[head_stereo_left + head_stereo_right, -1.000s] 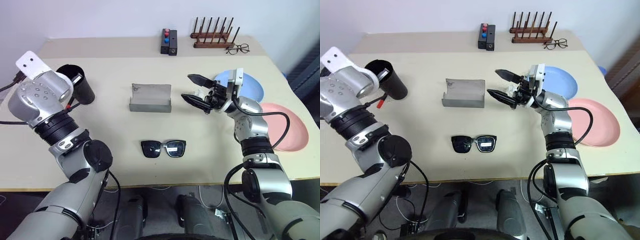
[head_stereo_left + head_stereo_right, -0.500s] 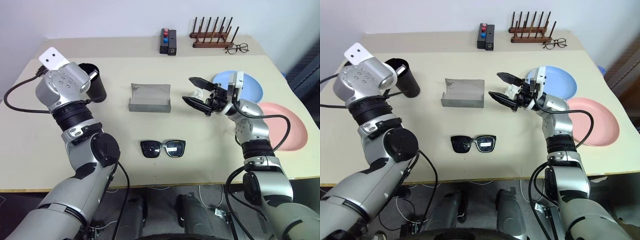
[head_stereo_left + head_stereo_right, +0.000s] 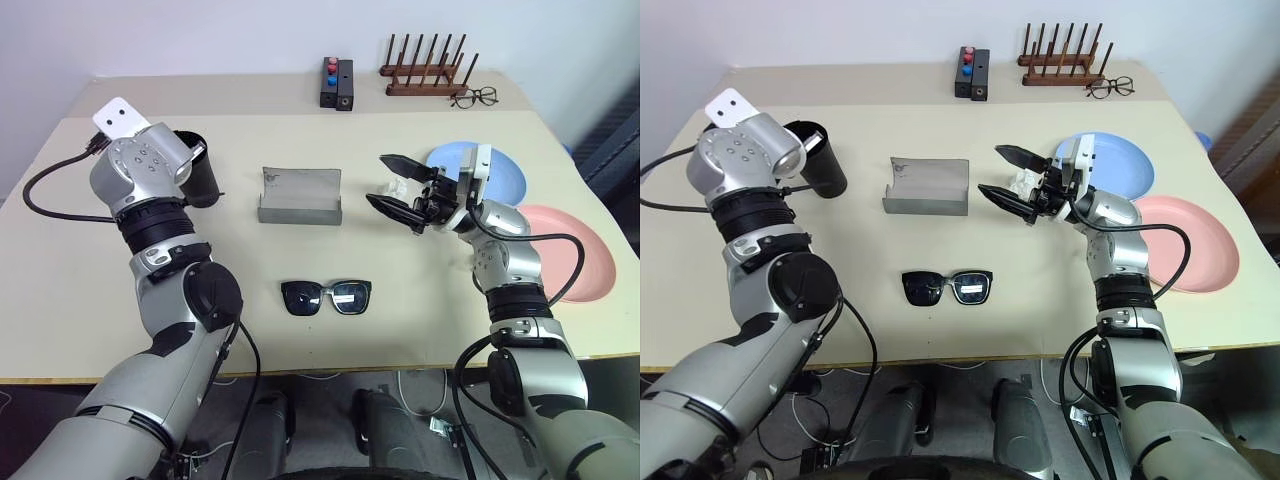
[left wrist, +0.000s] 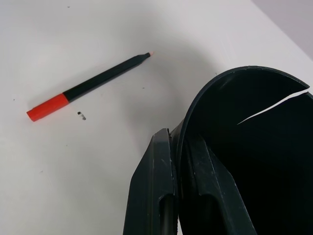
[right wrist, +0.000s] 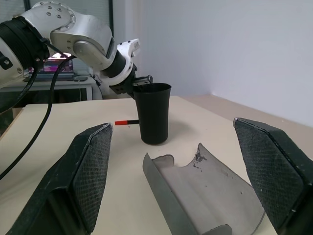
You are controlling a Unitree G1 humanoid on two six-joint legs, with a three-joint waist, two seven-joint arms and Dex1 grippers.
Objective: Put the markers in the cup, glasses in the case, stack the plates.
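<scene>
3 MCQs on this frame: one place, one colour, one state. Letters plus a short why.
1. Where are the sunglasses?
A. Inside the case
B. On the table, nearer the robot than the case
C. On the blue plate

2. What colour is the end of the marker lying on the table?
A. Red
B. Green
C. Yellow

3. What is the left tool doing?
A. Hanging open over the plates
B. Shut on the cup's rim
C. Holding the marker

Key:
1 B: they lie on the table in front of the open case.
2 A: the red end is plain in the left wrist view.
3 B: one finger sits on each side of the cup wall.
</scene>
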